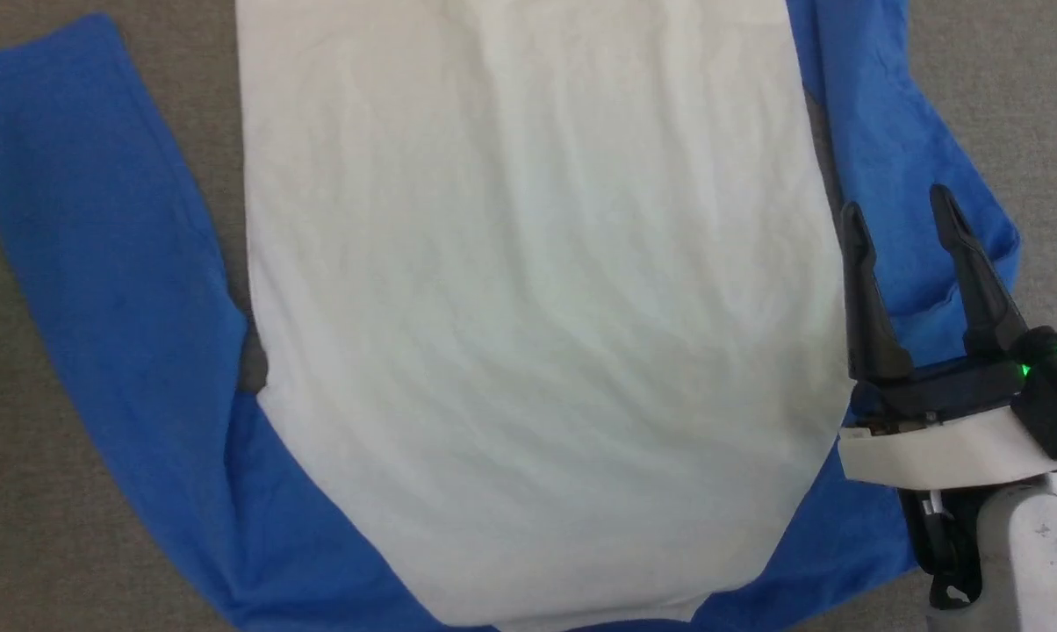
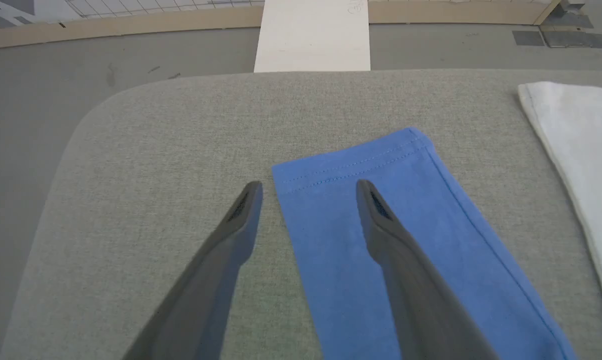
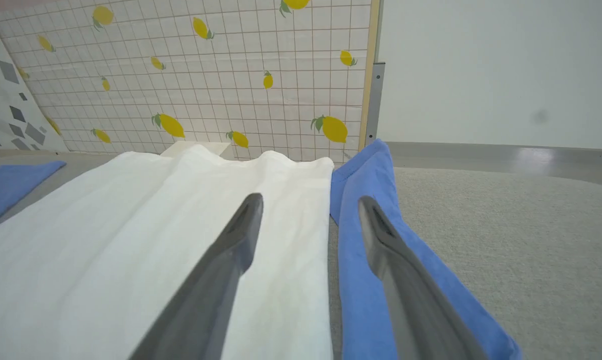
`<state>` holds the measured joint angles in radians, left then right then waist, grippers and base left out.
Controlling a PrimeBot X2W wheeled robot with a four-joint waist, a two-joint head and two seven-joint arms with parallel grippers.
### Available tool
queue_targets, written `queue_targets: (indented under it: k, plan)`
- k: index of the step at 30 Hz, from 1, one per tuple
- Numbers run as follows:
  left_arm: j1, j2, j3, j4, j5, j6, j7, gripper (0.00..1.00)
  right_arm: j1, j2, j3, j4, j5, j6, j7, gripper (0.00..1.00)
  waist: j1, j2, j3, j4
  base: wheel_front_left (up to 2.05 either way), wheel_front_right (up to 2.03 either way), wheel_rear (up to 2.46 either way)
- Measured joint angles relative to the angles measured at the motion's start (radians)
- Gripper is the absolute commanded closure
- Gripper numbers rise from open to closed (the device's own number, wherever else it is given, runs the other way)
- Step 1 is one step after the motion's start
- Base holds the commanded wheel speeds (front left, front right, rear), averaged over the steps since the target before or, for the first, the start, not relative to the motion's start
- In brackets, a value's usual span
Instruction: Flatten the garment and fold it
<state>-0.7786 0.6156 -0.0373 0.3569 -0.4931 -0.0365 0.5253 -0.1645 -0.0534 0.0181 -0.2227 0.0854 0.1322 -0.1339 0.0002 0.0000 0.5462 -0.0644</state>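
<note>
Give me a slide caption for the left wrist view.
Open left pincer straddles the edge of the blue sleeve near its cuff, on a grey padded surface.

Nothing legible anywhere right now: just a faint scribble near the top edge of the pale board [image 2: 311, 40], too small to make out.

The head view looks straight down, close over the garment [image 1: 528, 307]. The left wrist view tilts down at a sleeve [image 2: 351, 250]; the right skims low — all share the white body [image 3: 106, 250].
</note>
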Motion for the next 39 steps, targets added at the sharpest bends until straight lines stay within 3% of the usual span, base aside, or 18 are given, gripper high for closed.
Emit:
queue_targets:
  k: [6,13,14,15,16,19,22,32,39]
  plan:
    - [-0.005,0.056,0.03,-0.025,-0.024,0.076,0.151,0.0,-0.019,0.001,0.028,0.026,0.012,0.0,-0.026,0.0,0.0,0.0,0.08,-0.05,0.0,0.0,0.0]
    - [0.027,0.097,0.09,-0.098,-0.032,0.179,0.252,0.0,-0.025,0.001,0.039,0.055,0.025,0.0,-0.037,0.0,0.0,0.0001,0.137,-0.102,0.0,0.0,0.0]
    - [0.034,0.107,0.097,-0.112,-0.039,0.187,0.275,0.6,-0.025,0.001,0.039,0.058,0.027,0.0,-0.04,0.0,0.0,0.0001,0.141,-0.108,0.0,0.0,0.0]
    - [0.04,0.113,0.105,-0.126,-0.047,0.195,0.297,0.87,-0.026,0.001,0.037,0.061,0.031,0.0,-0.042,0.0,-0.0001,0.0001,0.144,-0.114,0.0,0.0,0.0]
    - [0.046,0.116,0.109,-0.137,-0.053,0.196,0.312,1.0,-0.026,0.001,0.035,0.064,0.031,0.0,-0.043,0.0,-0.0001,0.0001,0.145,-0.117,0.0,0.0,0.0]
    - [0.076,0.116,0.123,-0.168,-0.068,0.196,0.314,1.0,-0.026,0.001,0.025,0.072,0.031,0.0,-0.043,0.0,-0.0001,0.0001,0.138,-0.119,0.0,0.0,0.0]
    - [0.111,0.107,0.125,-0.179,-0.066,0.194,0.25,1.0,-0.026,0.001,0.021,0.08,0.03,0.0,-0.042,0.0,0.0,0.0001,0.12,-0.115,0.0,0.0,0.0]
    - [0.285,0.05,0.185,-0.2,-0.026,0.177,-0.102,1.0,0.023,0.002,-0.033,0.096,0.027,0.0,-0.021,0.0,-0.0001,0.0001,-0.029,-0.08,0.0,0.0,0.0]
    - [0.414,0.046,0.242,-0.251,-0.049,0.15,-0.168,1.0,0.108,0.002,-0.07,0.07,0.027,0.0,0.021,0.0,-0.0002,0.0,-0.157,-0.036,0.0,0.0,0.0]
